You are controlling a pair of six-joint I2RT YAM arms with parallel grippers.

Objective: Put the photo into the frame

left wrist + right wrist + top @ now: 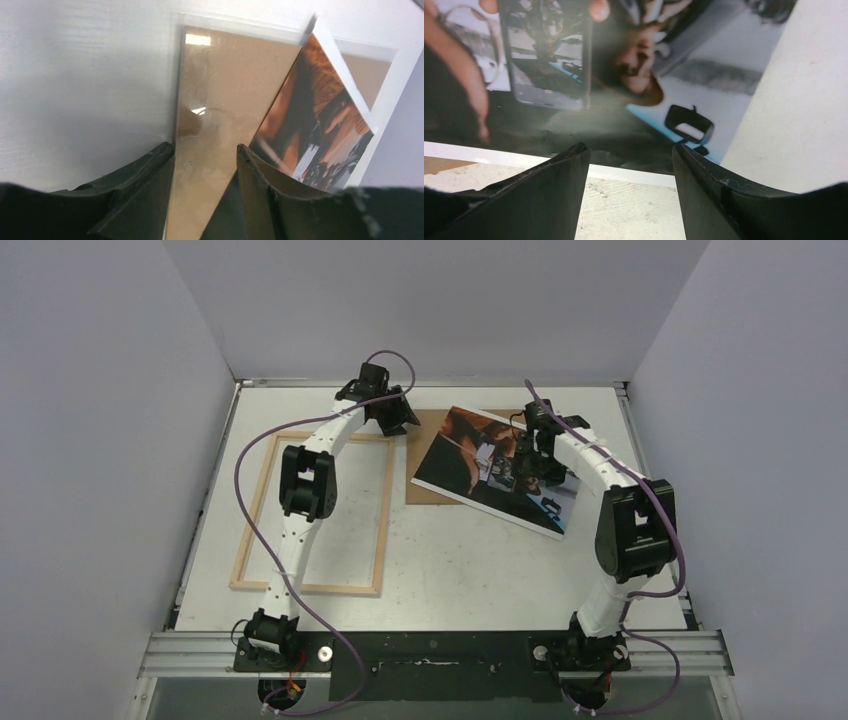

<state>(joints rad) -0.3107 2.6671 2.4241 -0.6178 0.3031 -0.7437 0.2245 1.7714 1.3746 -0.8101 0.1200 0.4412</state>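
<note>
The photo lies tilted at the back right of the table, partly over a brown backing board. The frame lies flat on the left, pale wood side up, with nothing inside it. My left gripper is down at the board's far left corner. In the left wrist view its jaws stand apart astride the board and a clear sheet, with the photo just to their right. My right gripper hovers open over the photo's white-bordered edge.
White walls close in the table on three sides. A metal rail with both arm bases runs along the near edge. The left arm reaches across the frame's upper part. Bare tabletop lies between the frame and the right arm.
</note>
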